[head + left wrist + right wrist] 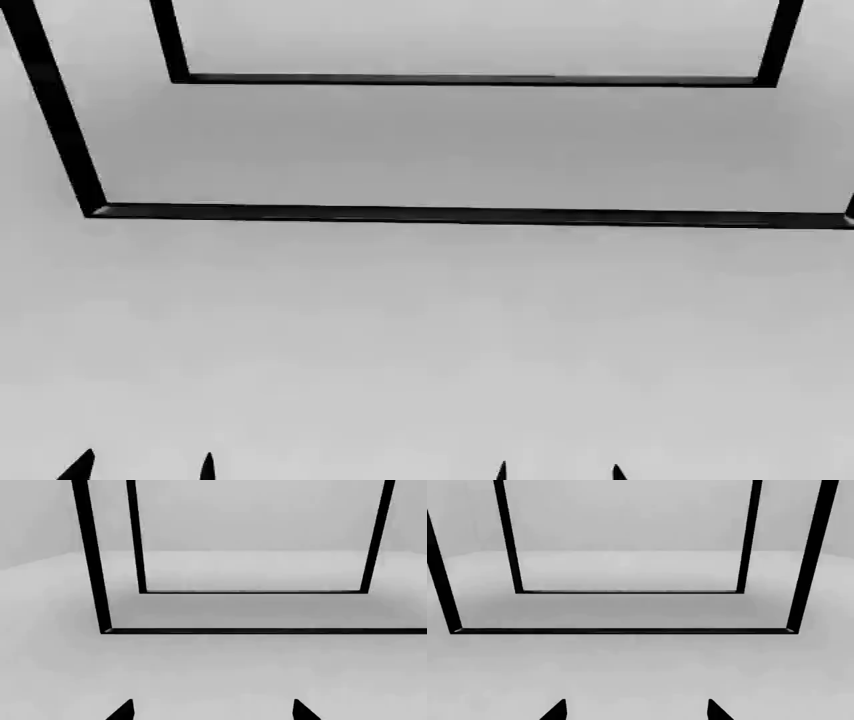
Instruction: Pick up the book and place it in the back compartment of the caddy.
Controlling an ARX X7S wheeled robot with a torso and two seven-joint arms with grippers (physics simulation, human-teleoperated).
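Observation:
The book and the caddy are out of view in all three views. Only the black pointed tips of my grippers show. At the bottom edge of the head view, my left gripper (pixel 143 468) and my right gripper (pixel 561 472) each show two tips set apart. The left wrist view has my left gripper (pixel 213 710) open with bare grey floor between the fingertips (pixel 127 709). My right gripper (pixel 636 710) is likewise open and holds nothing.
Two thin black bar frames stand ahead on a plain grey floor, the nearer frame (pixel 467 214) in front of the farther frame (pixel 467 79). Both wrist views show the same nearer frame (pixel 267 630) (pixel 620 630) with grey floor before it.

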